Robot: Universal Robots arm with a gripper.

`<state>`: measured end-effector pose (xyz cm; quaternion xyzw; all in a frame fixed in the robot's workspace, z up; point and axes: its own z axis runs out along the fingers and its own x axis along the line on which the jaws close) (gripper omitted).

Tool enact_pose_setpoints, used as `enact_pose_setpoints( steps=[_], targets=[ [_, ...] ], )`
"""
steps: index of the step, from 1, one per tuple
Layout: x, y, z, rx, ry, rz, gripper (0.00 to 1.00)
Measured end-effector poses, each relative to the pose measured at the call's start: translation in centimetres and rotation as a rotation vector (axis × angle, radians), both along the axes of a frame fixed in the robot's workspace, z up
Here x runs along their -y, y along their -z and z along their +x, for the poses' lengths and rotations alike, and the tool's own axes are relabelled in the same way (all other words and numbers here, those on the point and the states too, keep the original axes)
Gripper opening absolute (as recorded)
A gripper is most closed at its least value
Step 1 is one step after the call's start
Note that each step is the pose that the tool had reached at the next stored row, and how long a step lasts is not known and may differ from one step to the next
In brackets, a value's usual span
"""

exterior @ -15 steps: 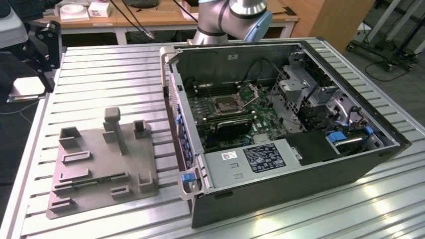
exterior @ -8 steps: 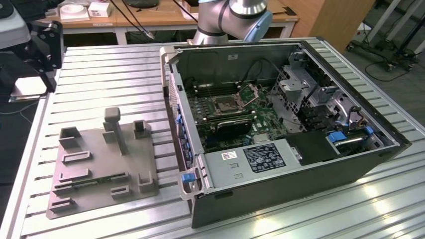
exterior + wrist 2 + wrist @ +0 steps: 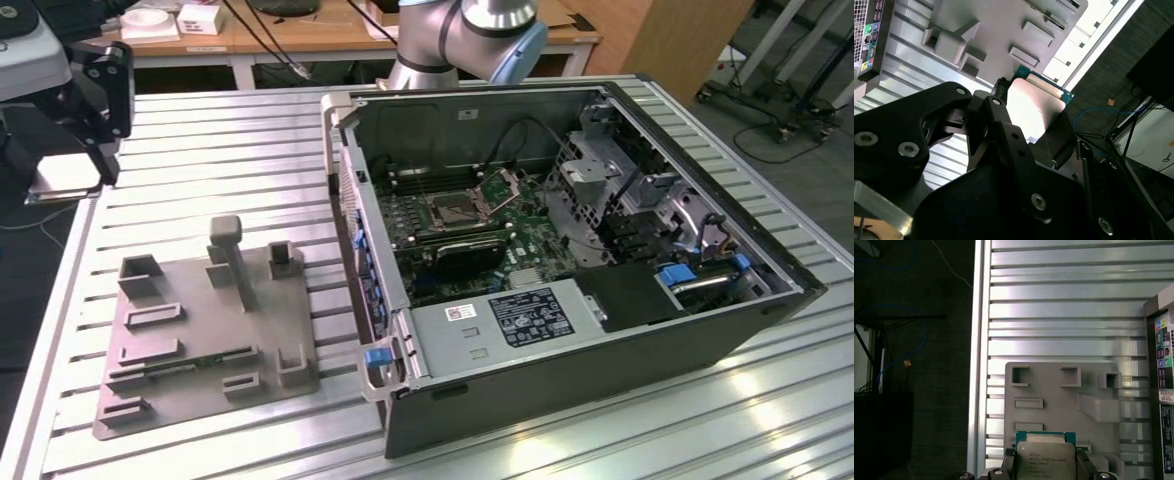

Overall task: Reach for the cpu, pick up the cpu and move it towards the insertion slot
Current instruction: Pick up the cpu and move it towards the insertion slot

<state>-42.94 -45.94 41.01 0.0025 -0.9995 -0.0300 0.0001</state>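
Your tool [image 3: 1045,471] is clamped on the cpu [image 3: 1045,456] by two opposite edges, so the pick looks done. In the exterior view it hangs above the worktop [image 3: 240,130] at the far left, well apart from the insertion slot [image 3: 461,210]; that travel is left. The cpu is square, with no long axis, its metal lid facing the wrist cameras.

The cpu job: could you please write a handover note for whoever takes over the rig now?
The gripper is shut on the cpu, held in the air off the grey tray, near the table edge at the exterior view's left.
The insertion slot is inside the open computer case, hinged plate up, well apart from the cpu.
Done: reach and pick-up. Left: the carry to the slot.
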Motion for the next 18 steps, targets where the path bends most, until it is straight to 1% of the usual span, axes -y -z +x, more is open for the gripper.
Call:
enact_pose_setpoints(
  steps=[18],
  targets=[
    [0.01,0.00,0.93,0.0000,0.000,0.0000,0.55]
  ],
)
